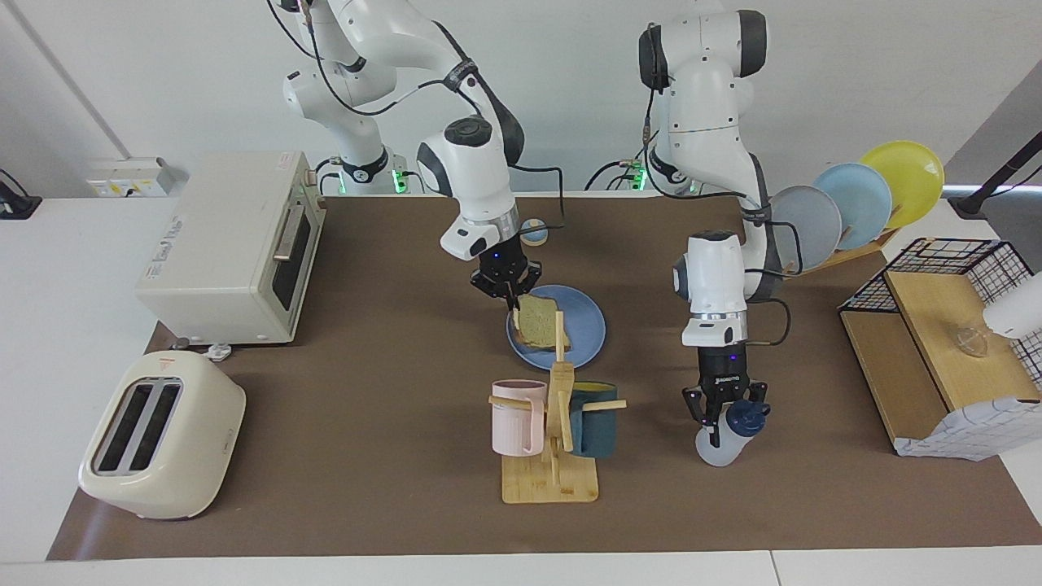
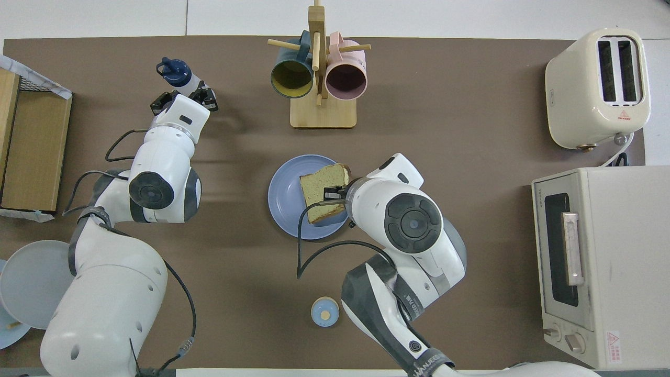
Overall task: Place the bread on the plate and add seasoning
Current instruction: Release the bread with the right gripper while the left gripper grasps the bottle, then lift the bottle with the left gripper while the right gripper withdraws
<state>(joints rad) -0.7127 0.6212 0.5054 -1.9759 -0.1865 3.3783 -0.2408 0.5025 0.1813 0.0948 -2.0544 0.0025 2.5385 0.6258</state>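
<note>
A brown mat (image 1: pixel 366 391) covers the white table (image 1: pixel 65 325) under a pale wall (image 1: pixel 570 73). The right gripper (image 1: pixel 513 303), over the blue plate (image 1: pixel 588 335), pinches an edge of the bread (image 1: pixel 537 321), which leans on that plate. The left gripper (image 1: pixel 720 415), over the mat toward the left arm's end, is clamped around the tilted seasoning (image 1: pixel 726 439).

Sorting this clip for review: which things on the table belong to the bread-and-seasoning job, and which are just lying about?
In the job: bread, plate, seasoning bottle, left gripper, right gripper.

Lying about: toaster, toaster oven, mug rack, plate rack, bell, wire basket.
</note>
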